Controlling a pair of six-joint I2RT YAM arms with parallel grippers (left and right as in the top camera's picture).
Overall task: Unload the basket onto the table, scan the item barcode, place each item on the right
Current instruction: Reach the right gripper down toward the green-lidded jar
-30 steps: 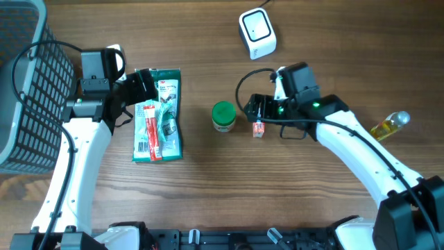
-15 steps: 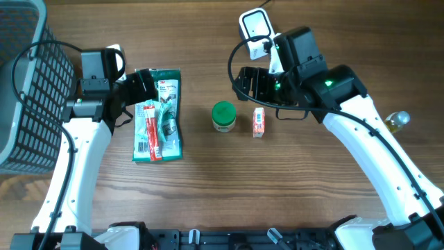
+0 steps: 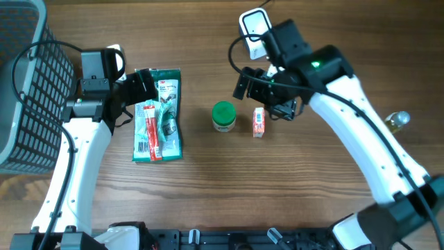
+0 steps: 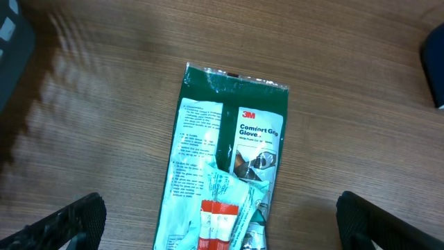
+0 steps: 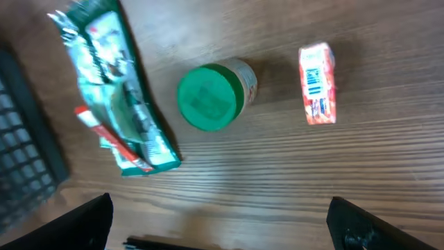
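Small red carton (image 5: 317, 83) lies flat beside green-lidded jar (image 5: 208, 97), barcode up — light, stiff card (pinch its long sides, gently). Right gripper (image 3: 267, 97) hovers near, jaws apart, empty; left gripper (image 3: 142, 89) also spread.

"3M Comfort" on green packet (image 4: 223, 149)

Jar (image 5: 208, 97): green lid, upright, mid-worktop (image 5: 277, 173).
Box (image 5: 318, 92): red, barcode up, right of jar, apart.
Packet (image 5: 111, 97): green, left of jar.

Three downward views, glove packet (image 3: 171, 128) common
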